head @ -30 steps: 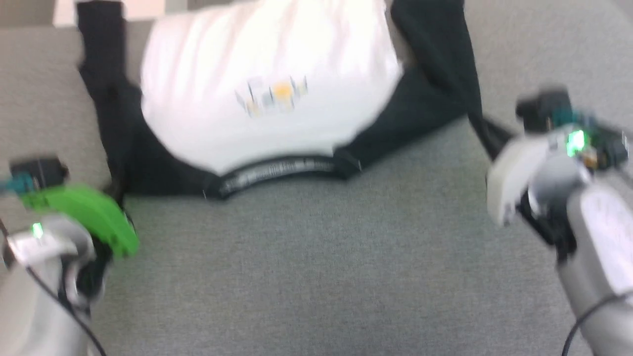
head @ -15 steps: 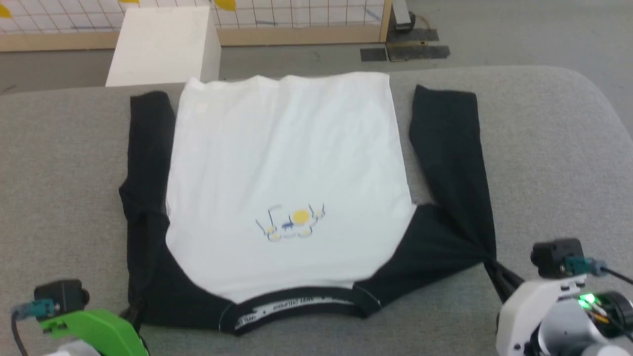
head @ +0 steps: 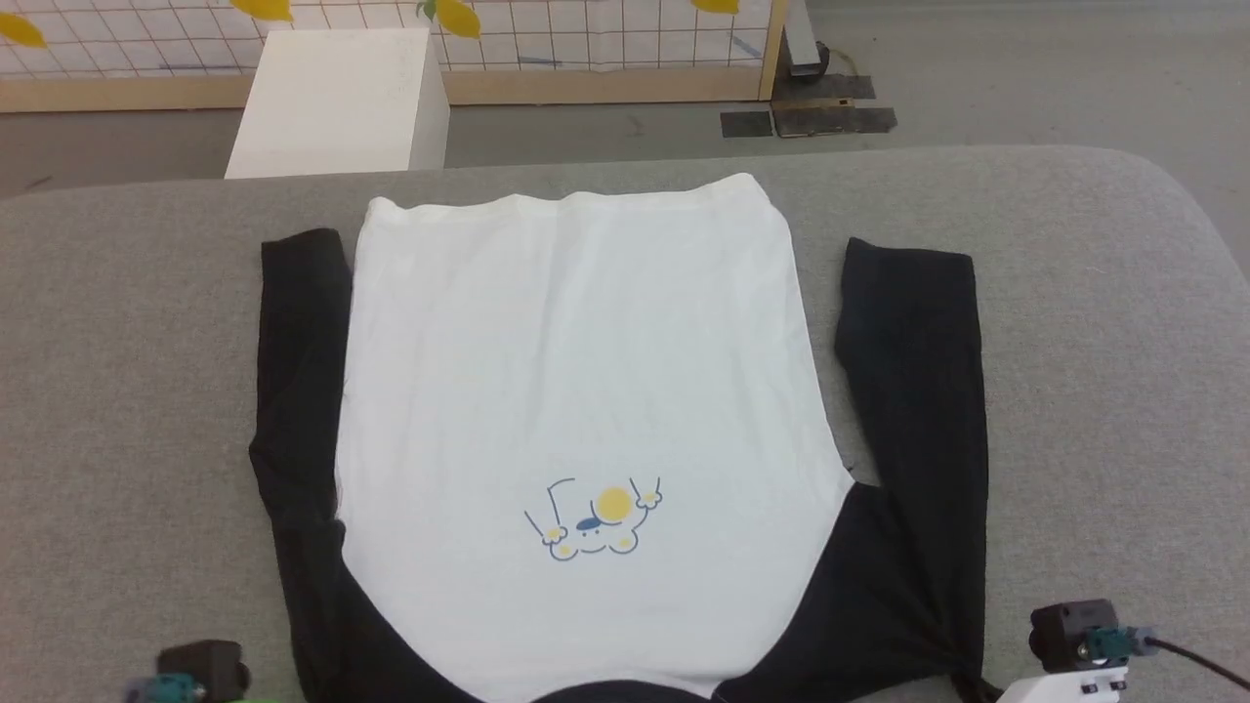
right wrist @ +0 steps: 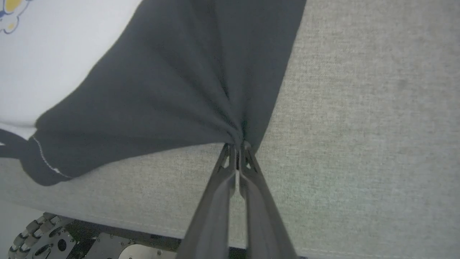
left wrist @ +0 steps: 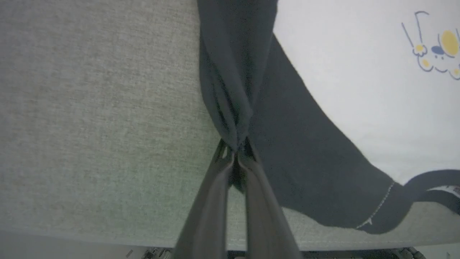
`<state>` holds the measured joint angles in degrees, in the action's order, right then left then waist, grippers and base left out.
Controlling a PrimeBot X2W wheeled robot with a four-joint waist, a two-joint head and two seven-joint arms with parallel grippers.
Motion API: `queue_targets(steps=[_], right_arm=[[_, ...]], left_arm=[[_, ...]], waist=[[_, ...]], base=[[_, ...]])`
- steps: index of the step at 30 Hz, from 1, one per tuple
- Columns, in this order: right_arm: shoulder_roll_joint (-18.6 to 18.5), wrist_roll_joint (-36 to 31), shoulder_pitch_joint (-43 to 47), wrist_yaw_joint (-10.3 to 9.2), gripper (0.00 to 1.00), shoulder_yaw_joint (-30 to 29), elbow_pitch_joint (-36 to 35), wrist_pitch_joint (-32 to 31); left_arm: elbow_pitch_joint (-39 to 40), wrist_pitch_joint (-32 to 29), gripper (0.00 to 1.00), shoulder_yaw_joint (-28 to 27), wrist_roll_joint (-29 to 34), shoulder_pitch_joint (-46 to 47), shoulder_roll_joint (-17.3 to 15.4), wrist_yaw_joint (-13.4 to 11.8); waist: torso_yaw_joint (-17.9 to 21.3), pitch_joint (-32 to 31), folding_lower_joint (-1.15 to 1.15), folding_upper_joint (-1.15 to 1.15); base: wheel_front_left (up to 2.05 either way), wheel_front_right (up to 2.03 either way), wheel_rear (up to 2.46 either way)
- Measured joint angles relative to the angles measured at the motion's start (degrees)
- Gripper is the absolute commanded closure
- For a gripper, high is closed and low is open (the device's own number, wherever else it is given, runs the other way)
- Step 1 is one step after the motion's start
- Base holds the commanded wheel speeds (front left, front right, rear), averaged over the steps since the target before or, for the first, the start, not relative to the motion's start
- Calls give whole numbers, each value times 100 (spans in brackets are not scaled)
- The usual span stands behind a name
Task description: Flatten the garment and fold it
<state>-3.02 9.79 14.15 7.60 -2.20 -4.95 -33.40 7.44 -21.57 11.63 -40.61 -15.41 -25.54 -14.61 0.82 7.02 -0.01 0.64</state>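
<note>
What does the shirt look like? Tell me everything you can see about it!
The shirt lies spread flat, print up, on a grey cloth-covered surface, with its neck end nearest the robot. Its body is soft-looking white cloth with faint wrinkles. The long sleeves and the shoulders are black, and one sleeve lies along each side of the body. A little yellow-and-blue cartoon sits on the chest. The left gripper and right gripper each pinch a black shoulder, bunching the cloth into folds there.
</note>
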Motion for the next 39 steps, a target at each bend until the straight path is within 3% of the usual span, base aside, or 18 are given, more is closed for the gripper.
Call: queue_targets(steps=[3,4,5,6,15,22,27,34,39], right_arm=[[5,0,-10,0,100,38,311,249],[7,18,-22,0,83,54,381,346],[5,49,-33,-1,18,71,424,425],[8,66,-39,-1,0,89,450,543],[7,86,-271,-2,0,-221,180,1908],[9,-133,-781,-2,0,-256,-64,3230],[10,-224,-1172,-2,0,-226,-112,3672],[9,-224,-1828,-2,0,-141,-347,4103],[10,-148,-2163,-2,0,-20,-401,4364]], left_arm=[[-327,71,100,176,33,75,112,104],[-412,151,46,190,47,114,152,116],[-474,219,0,185,49,144,187,120],[-536,314,0,175,52,177,223,120],[-588,1481,0,-348,416,367,183,40],[-611,2074,0,-555,961,1222,-289,75],[-1017,1806,0,-490,1116,2311,-761,405],[-1630,913,0,-489,991,3984,-1314,892],[-1916,298,0,-535,907,4734,-1615,1001]], waist=[[13,-14,0,0],[17,-22,0,0],[20,-29,0,0],[22,-38,0,0],[64,-76,0,0],[129,210,0,0],[187,570,0,0],[363,1277,1,0],[547,1791,1,0]], base=[[0,0,0],[0,0,0],[0,0,0],[0,0,0],[0,0,0],[0,0,0],[0,0,0],[0,0,0],[0,0,0]])
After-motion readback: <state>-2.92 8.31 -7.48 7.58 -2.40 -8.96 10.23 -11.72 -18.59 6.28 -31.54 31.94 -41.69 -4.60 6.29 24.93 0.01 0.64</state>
